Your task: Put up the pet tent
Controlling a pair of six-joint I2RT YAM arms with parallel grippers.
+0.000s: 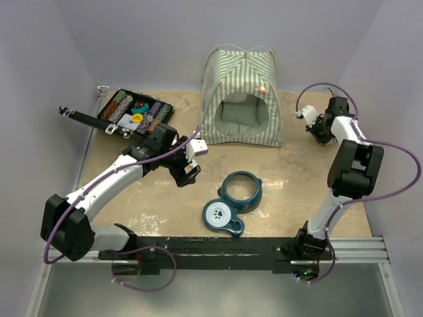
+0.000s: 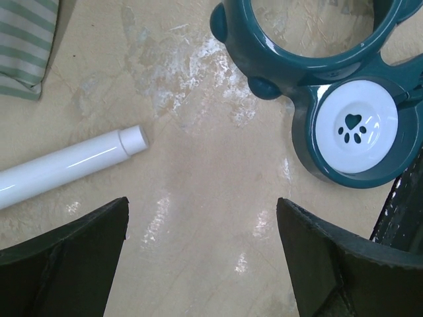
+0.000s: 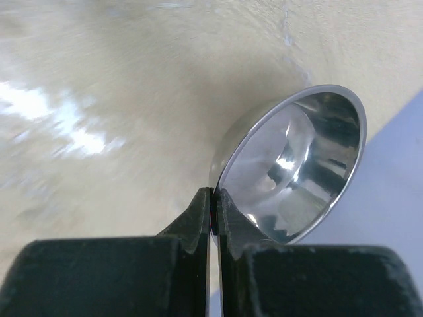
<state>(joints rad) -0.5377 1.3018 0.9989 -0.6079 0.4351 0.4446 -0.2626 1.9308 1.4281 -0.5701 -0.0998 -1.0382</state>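
The pet tent (image 1: pixel 241 99) stands at the far edge of the desk (image 1: pixel 297 198), left of the right tool (image 3: pixel 213 205), which is clamped on the rim of a steel bowl (image 3: pixel 291 165), while the left tool (image 2: pixel 201 208) hangs open and empty.

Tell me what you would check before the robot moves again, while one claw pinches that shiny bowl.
1. Right gripper shut on the metal bowl at its rim: ok.
2. Bowl lifted clear of the table: cannot tell.
3. Left gripper open and empty: ok.
4. Pet tent standing, doorway open: ok.
5. Teal bowl stand has a free ring: ok; the other ring holds a white paw-print dish.
6. White tube lying loose by the left gripper, a leftover tent part or not: cannot tell.
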